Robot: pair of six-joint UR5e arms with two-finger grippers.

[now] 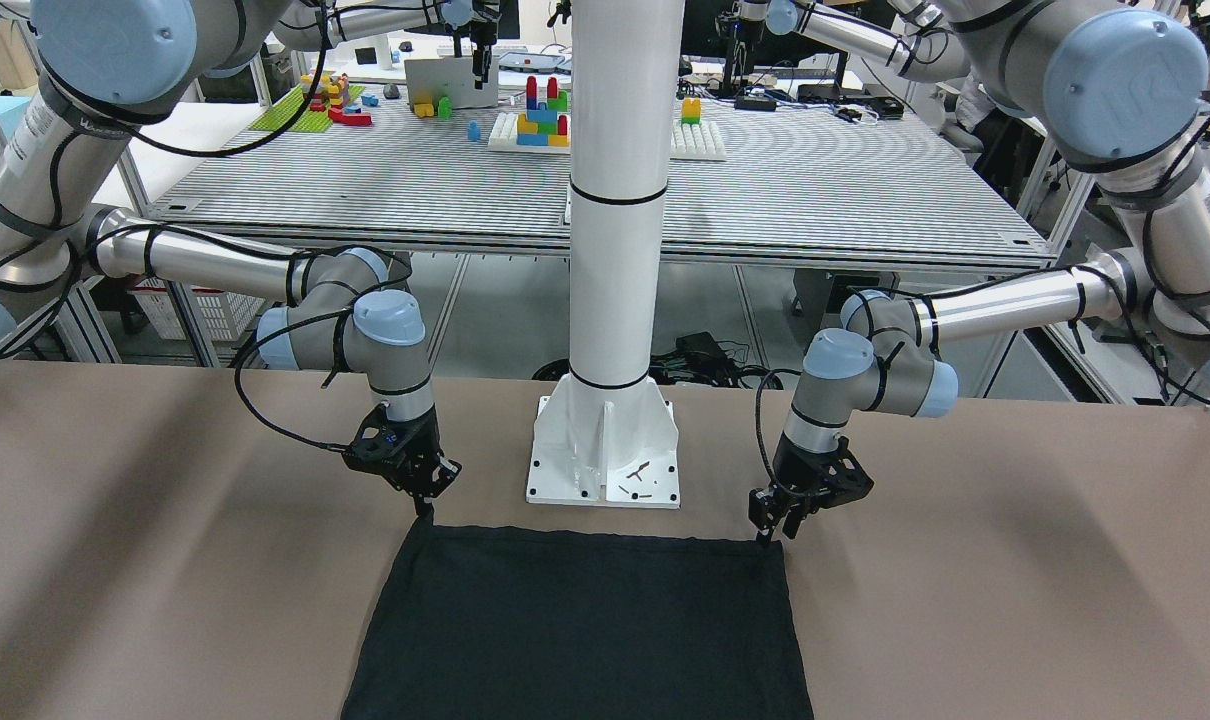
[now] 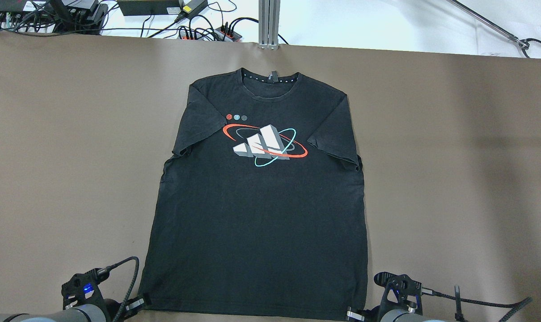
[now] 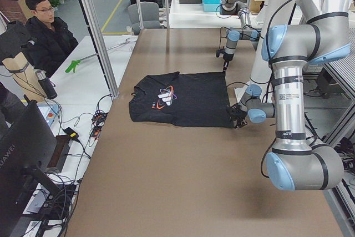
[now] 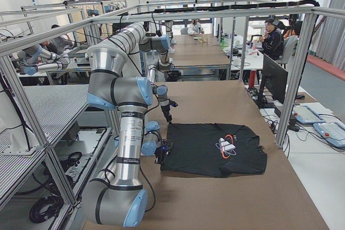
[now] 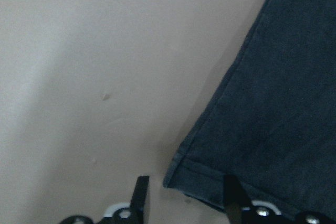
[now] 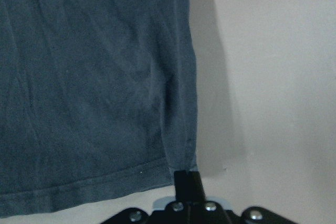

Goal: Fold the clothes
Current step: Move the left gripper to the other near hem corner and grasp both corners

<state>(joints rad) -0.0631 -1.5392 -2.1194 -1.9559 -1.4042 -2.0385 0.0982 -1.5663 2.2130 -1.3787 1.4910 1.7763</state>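
The clothes are one black T-shirt (image 2: 257, 214) with a white, red and cyan chest logo. It lies flat, face up, on the brown table, its hem toward me. My left gripper (image 5: 184, 203) is open, its two fingers straddling the hem's left corner (image 5: 176, 179); it also shows in the overhead view (image 2: 136, 305) and the front-facing view (image 1: 770, 528). My right gripper (image 6: 187, 184) is shut on the hem's right corner; it also shows in the overhead view (image 2: 352, 314) and the front-facing view (image 1: 424, 506). Both are low at the table.
The white pillar (image 1: 615, 200) stands on its bolted base (image 1: 605, 450) just behind the hem, between my arms. Cables and power strips (image 2: 199, 27) lie beyond the table's far edge. A seated person (image 3: 47, 31) is off the far side. Brown table (image 2: 454, 179) surrounds the shirt.
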